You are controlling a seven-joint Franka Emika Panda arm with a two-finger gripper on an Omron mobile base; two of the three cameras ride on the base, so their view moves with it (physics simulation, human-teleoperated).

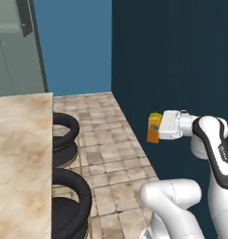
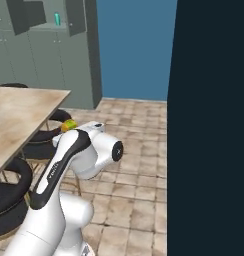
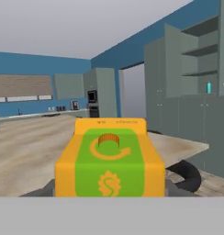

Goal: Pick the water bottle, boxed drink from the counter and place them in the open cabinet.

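I have the boxed drink [image 1: 153, 128] clamped in my gripper [image 1: 159, 127], held in the air off the table [image 1: 20, 154], at the right middle of the left base frame. In the hand frame the carton [image 3: 110, 158] sits low centre, its green and yellow gabled top facing the camera, so the jaws hold it by its sides. The water bottle [image 2: 57, 19] already stands on a shelf of the open cabinet [image 2: 76, 55], at the upper left of the right base frame; in the hand frame it is the small teal mark at the right edge. So I judge the step in hand is carrying the carton across to that shelf.

To do it well I should keep the grip firm and the carton level while the base drives. The dark stools [image 1: 64, 135] by the table edge lie on the way, so I swing wide of them. At the cabinet I should come in above the shelf, beside the bottle and not against it, and let go only once the carton's base rests flat
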